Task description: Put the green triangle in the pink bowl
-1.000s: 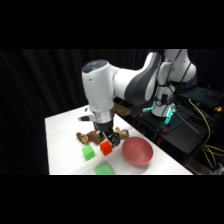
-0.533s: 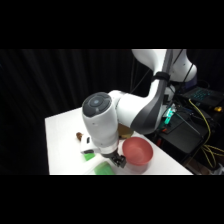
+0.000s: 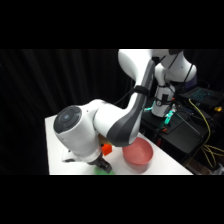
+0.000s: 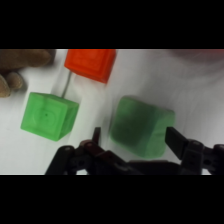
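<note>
Green triangle (image 4: 142, 127) lies beside the small green cube (image 4: 49, 115), framed between the spread fingers of the gripper (image 4: 132, 136), apparently lined up for a grasp.

Side view looks across and down at the table (image 3: 60, 150) from beside it. Wrist view looks closely past the gripper (image 4: 132, 137). Both share the green triangle (image 4: 142, 127) below it.
</note>
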